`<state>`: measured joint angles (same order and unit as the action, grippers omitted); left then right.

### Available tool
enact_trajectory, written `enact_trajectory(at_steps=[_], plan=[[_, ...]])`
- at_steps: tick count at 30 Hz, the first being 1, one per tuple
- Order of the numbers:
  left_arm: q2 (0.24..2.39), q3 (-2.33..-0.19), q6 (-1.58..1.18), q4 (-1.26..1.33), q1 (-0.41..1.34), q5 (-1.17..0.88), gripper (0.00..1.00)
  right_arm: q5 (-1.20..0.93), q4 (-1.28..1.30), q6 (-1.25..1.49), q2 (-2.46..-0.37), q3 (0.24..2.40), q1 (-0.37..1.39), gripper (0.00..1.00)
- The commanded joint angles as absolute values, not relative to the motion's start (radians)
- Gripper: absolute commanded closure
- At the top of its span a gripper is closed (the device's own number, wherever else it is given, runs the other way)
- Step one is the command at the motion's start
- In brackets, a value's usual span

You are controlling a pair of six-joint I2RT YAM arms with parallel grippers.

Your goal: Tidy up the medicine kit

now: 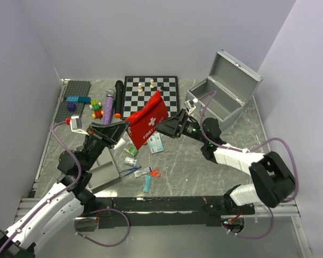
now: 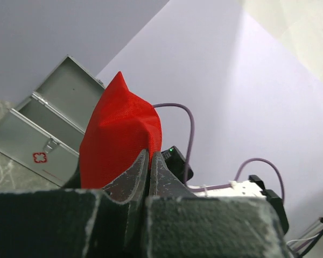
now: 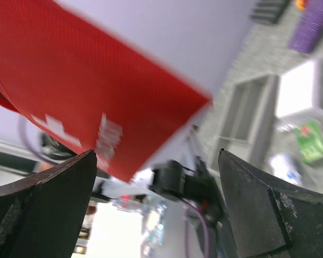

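Aloft, red pouch [image 1: 148,118] in left tool [image 1: 126,129]

red pouch [image 1: 147,120], grey case [image 1: 234,80]; black-white chequered board [image 1: 134,102]

Both arms stretch forward and lean inward, wrists raised, the grippers nearly nose to nose. The left gripper [image 1: 124,130] is pinched tight on the red pouch [image 1: 147,118]. The right gripper [image 1: 162,128] faces it, fingers spread wide.
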<state>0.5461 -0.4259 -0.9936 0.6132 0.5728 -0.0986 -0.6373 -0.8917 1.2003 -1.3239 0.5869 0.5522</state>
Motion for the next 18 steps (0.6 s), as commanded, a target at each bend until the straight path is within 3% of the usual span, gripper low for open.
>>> enact_trajectory(at_steps=[1, 4, 10, 18], plan=[[0.554, -0.396, -1.101, 0.759, 0.577, -0.083, 0.99, -0.667, -1.291, 1.379, -1.426, 0.627, 0.546, 0.00], [0.551, -0.382, -1.108, 0.762, 0.577, -0.081, 0.99, -0.672, -1.408, 1.440, -1.489, 0.652, 0.546, 0.07], [0.545, -0.359, -1.106, 0.744, 0.578, -0.075, 0.99, -0.701, -1.443, 1.434, -1.505, 0.678, 0.543, 0.51], [0.535, -0.334, -1.112, 0.695, 0.577, -0.103, 0.99, -0.741, -1.502, 1.439, -1.503, 0.660, 0.519, 0.84]])
